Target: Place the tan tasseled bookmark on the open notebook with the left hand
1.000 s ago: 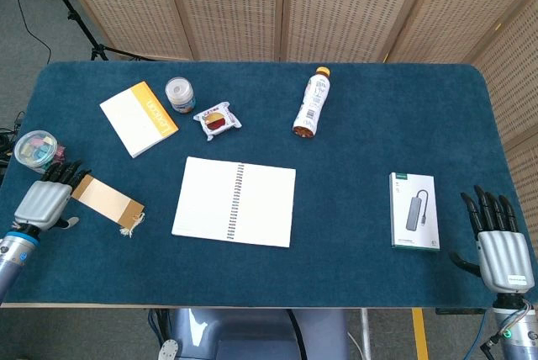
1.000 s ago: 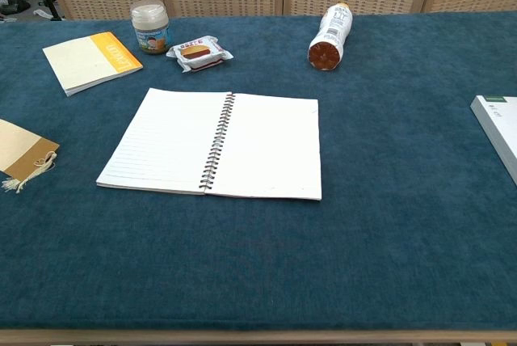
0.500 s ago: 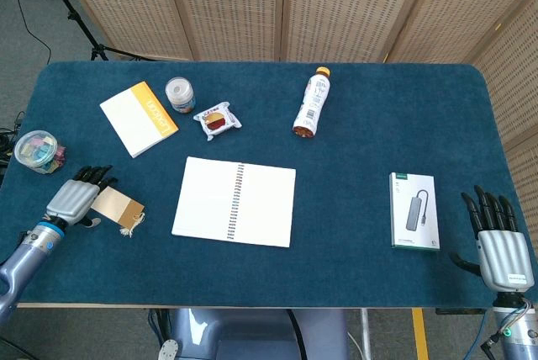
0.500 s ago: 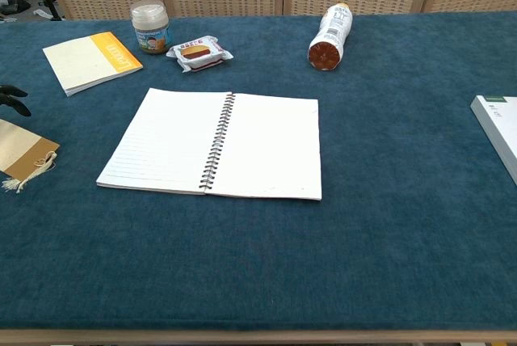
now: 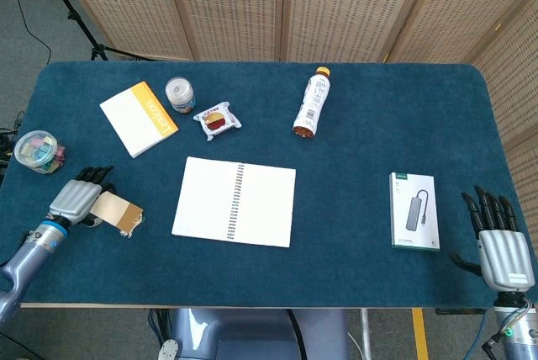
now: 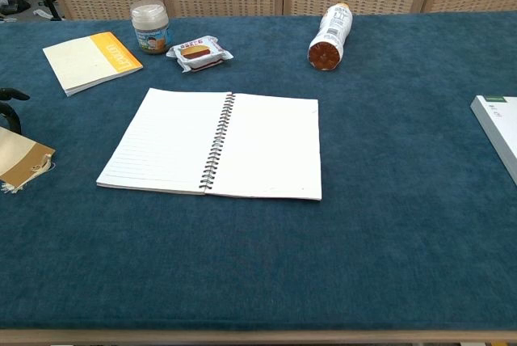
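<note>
The tan tasseled bookmark lies on the blue table left of the open spiral notebook, a clear gap between them. My left hand covers the bookmark's left end, its fingers curled down over it and gripping that end. In the chest view the bookmark shows at the left edge with dark fingertips just above it; the notebook lies open and bare. My right hand stands at the front right corner, fingers spread, holding nothing.
A yellow-and-white booklet, a small jar, a snack packet and a lying bottle sit behind the notebook. A white boxed adapter lies at the right. A clear tub of coloured bits stands at the left edge.
My left hand has come forward and right onto the bookmark's left end and curled its fingers over it. The bookmark has shifted slightly and its tassel has moved. The right hand stayed still.
</note>
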### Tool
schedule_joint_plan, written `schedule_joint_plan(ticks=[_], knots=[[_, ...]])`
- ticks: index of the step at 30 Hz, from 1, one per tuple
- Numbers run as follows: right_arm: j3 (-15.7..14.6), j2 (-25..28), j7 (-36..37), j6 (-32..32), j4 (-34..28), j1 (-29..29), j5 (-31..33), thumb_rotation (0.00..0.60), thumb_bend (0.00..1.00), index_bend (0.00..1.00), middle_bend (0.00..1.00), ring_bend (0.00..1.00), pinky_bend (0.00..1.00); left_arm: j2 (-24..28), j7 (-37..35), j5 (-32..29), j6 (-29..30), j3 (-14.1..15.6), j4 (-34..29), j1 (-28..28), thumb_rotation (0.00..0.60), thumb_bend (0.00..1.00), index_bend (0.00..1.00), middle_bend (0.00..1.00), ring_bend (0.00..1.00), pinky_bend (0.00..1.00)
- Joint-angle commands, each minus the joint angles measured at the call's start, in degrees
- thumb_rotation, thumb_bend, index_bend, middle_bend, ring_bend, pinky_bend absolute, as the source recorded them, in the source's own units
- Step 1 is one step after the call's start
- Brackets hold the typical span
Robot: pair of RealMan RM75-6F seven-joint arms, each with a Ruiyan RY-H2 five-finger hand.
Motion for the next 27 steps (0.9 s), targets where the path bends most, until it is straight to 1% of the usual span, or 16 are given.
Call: schedule_joint_plan(ticks=[1, 7, 16, 18, 19, 23, 27], knots=[[0.0, 0.0, 0.0, 0.0, 0.0, 0.0, 0.0, 0.6, 0.03, 0.0, 0.0, 0.0, 0.0, 0.2, 0.0, -0.1, 0.4, 0.0, -0.2, 0.1, 0.6, 0.37, 0.44, 0.0, 0.0, 0.0], [-0.1, 0.2, 0.2, -0.1, -0.3, 0.0, 0.1, 0.6, 0.02, 0.0, 0.0, 0.0, 0.0, 2.2, 0.9, 1.1, 3.8, 0.2, -2.5, 0.4, 0.6, 0.37, 0.44, 0.0, 0.0, 0.0], [0.5, 0.3, 0.2, -0.5, -0.1, 0.1, 1.3, 0.6, 0.03, 0.0, 0.0, 0.0, 0.0, 5.0, 5.5, 5.4, 10.7, -0.5, -7.7, -0.8, 0.6, 0.37, 0.44, 0.0, 0.0, 0.0], [0.8, 0.3, 0.2, -0.7, 0.1, 0.1, 2.0, 0.6, 0.03, 0.0, 0.0, 0.0, 0.0, 6.4, 7.4, 8.0, 12.6, -0.6, -10.9, -2.0, 0.6, 0.37, 0.44, 0.0, 0.0, 0.0], [1.2, 0.3, 0.2, -0.9, 0.2, 0.2, 2.6, 0.6, 0.03, 0.0, 0.0, 0.0, 0.0, 8.0, 9.6, 10.6, 14.4, -0.7, -14.1, -3.0, 0.6, 0.37, 0.44, 0.0, 0.0, 0.0], [1.7, 0.2, -0.1, -1.2, 0.5, 0.3, 3.8, 0.6, 0.02, 0.0, 0.0, 0.0, 0.0, 12.6, 15.1, 13.6, 15.6, -1.6, -23.7, -5.0, 0.6, 0.37, 0.45, 0.0, 0.0, 0.0], [2.1, 0.3, -0.2, -1.3, 0.6, 0.4, 4.5, 0.6, 0.02, 0.0, 0.0, 0.0, 0.0, 15.6, 17.5, 16.3, 15.5, -1.6, -30.7, -6.8, 0.6, 0.37, 0.45, 0.0, 0.0, 0.0]])
